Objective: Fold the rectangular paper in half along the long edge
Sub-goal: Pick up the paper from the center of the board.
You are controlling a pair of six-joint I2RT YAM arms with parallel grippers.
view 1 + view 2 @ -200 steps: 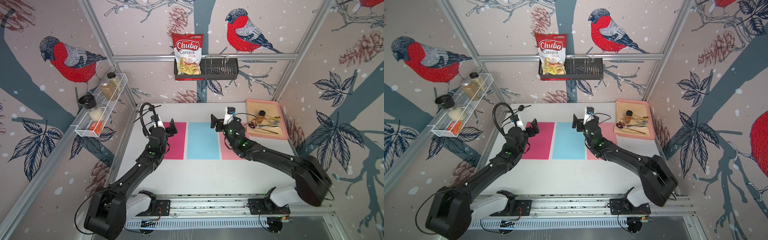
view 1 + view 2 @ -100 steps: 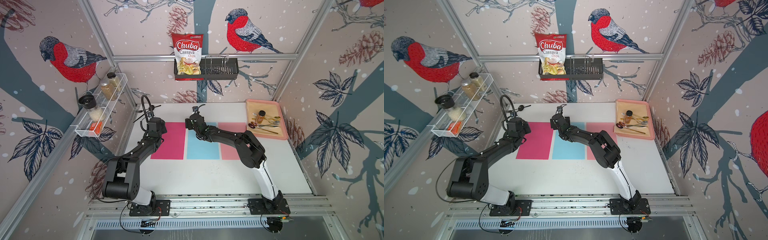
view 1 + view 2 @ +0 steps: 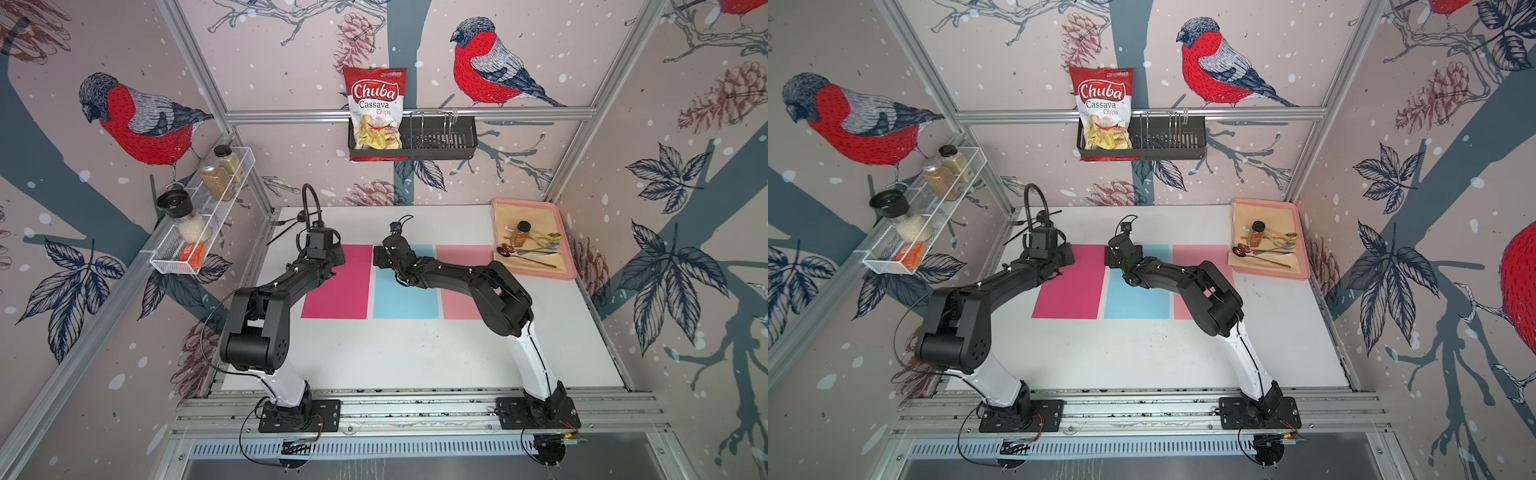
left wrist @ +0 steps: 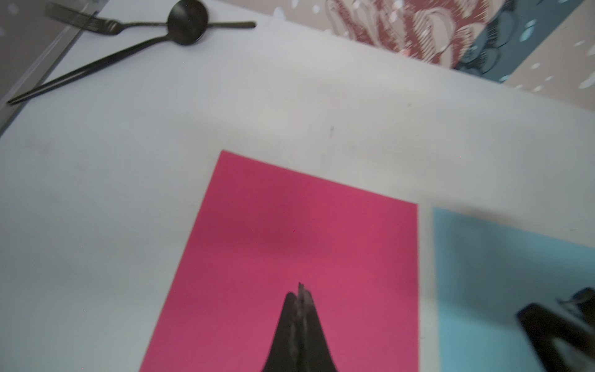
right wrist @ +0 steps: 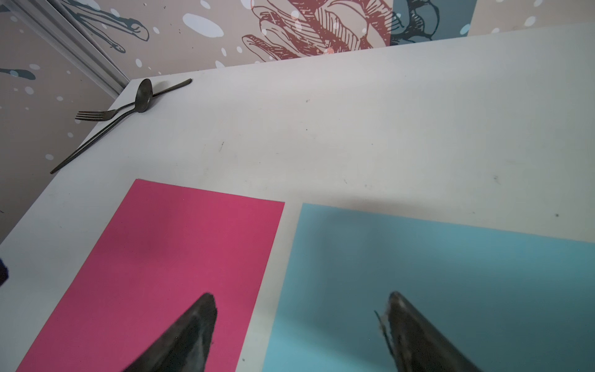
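Two grippers hover over the far parts of the magenta and blue papers. The left gripper [image 4: 301,291] is pinched fully closed with nothing between its fingers, and its tip points over the magenta sheet, a little inside the far short edge. It does not touch the sheet. The right gripper [image 5: 301,309] is spread wide and empty. One finger stands over the magenta paper near its long edge and the other over the blue paper [image 5: 450,273], so the jaws straddle the narrow white gap between the two sheets.

The magenta paper lies flat and unfolded on the white table [image 3: 415,357]. The blue paper lies just beside it, long edge to long edge, apart by a thin strip of table. A light pink paper [image 3: 457,305] lies past the blue one, farther from the magenta sheet and partly under the right arm. Beyond the magenta paper's far short edge, toward the table's corner, a black spoon [image 4: 188,21] lies across a black fork [image 4: 83,21]. Well apart from the magenta paper, past both other sheets, a pink tray [image 3: 569,249] holds a small jar and cutlery.
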